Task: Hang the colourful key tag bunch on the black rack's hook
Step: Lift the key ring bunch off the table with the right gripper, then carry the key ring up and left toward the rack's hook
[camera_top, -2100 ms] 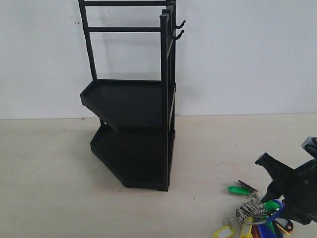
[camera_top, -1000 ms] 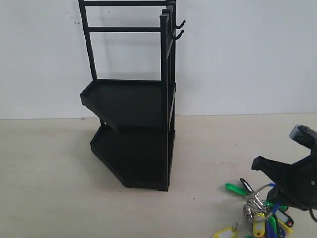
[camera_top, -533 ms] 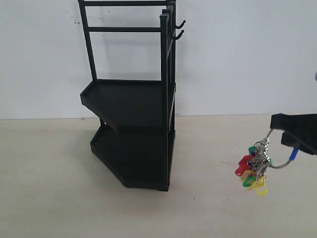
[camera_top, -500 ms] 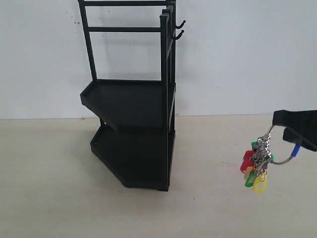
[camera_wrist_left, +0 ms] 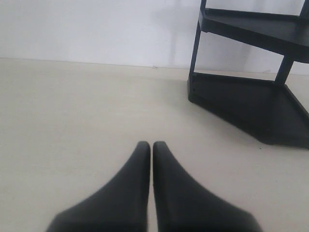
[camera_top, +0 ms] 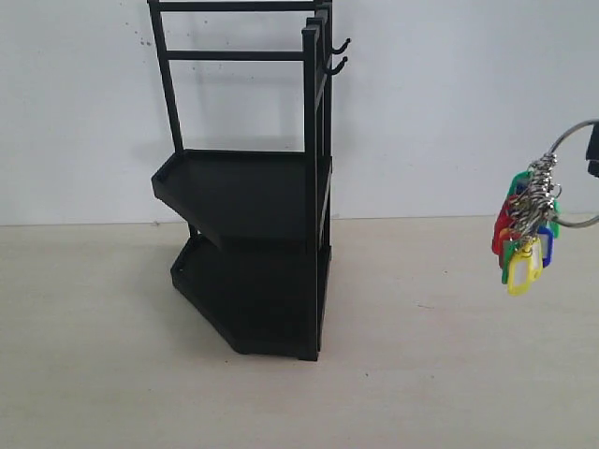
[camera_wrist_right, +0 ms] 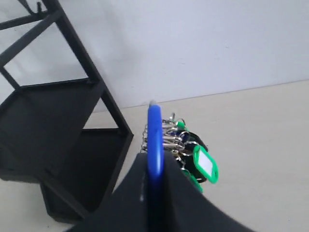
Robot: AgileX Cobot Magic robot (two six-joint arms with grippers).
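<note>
- Rack (camera_top: pixel 245 192): stands on the table (camera_top: pixel 112 355) against the white wall. Two angled shelves, thin posts, two small prongs at the top of its right side.
- Bunch (camera_top: pixel 524 224): in the air at the far right of the exterior view, clear of the table and well apart from the rack. It hangs below prong height.
- Handling, my judgement: light for this arm, but loose. The tags (camera_top: pixel 522 267) and chain links dangle freely under the ring, so the load will likely swing and rattle on any quick move. The plastic tags look hard-wearing, not fragile.
- Right gripper (camera_wrist_right: pixel 154 162): clamped edge-on across the ring's blue sleeve (camera_wrist_right: pixel 154 135), with no gap showing either side. In the exterior view only a sliver of it shows at the frame edge, so I cannot read the arm's pose. The wrist camera faces the rack's shelves.
- Left gripper (camera_wrist_left: pixel 151 147): fingertips pressed together, nothing between them. It hovers well above bare table, well back from the rack, out of the way.
- Ring (camera_top: pixel 564 138): stiff metal, the only rigid part. The sleeve is the sensible hold, I think, since it leaves the bare arc open for threading. Bare steel might slip or turn in the pads.
- Hook (camera_top: pixel 338 65): lower of the two prongs, upturned tip, empty. It is a small target for the ring.
</note>
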